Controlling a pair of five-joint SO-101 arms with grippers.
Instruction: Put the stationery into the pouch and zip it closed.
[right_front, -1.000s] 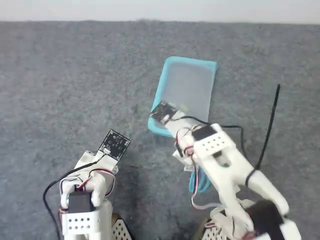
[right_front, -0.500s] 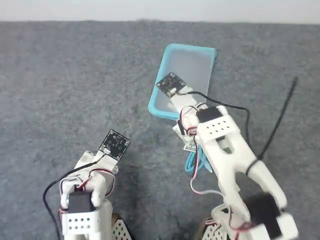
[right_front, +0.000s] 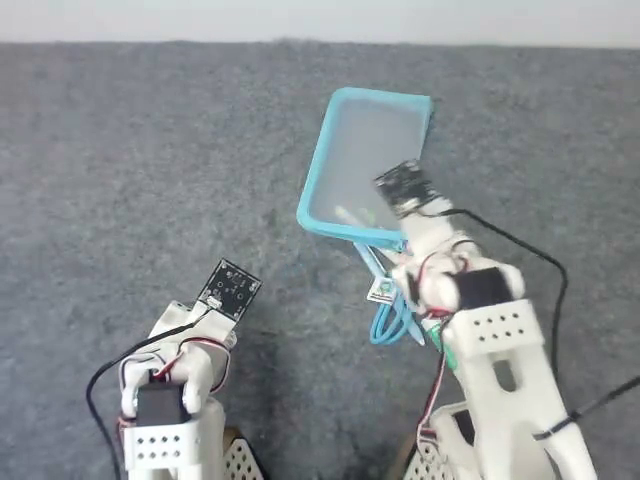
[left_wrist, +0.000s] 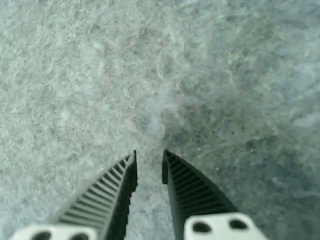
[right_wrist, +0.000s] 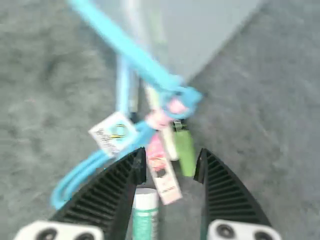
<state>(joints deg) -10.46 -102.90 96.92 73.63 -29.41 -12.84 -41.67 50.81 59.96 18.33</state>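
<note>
The pouch (right_front: 368, 160) is translucent with a teal rim and lies at the middle back of the grey carpet. At its near end several pens (right_wrist: 170, 142) poke out, pink, white and green, beside a paper tag (right_front: 381, 290) and a looped blue cord (right_front: 390, 325). My right gripper (right_wrist: 170, 167) is open just above these pens, with nothing between its fingers. The right arm (right_front: 480, 320) stands over the pouch's near right corner. My left gripper (left_wrist: 149, 161) hovers over bare carpet at the front left, fingers a narrow gap apart, holding nothing.
Grey carpet (right_front: 140, 160) covers the whole table. A pale wall strip runs along the far edge. The left arm (right_front: 185, 370) sits at the front left. A black cable (right_front: 545, 280) trails from the right arm.
The right arm swung from the pouch's near left corner across to its near right side. The pens, tag and cord it covered have come into sight. The left arm stayed still.
</note>
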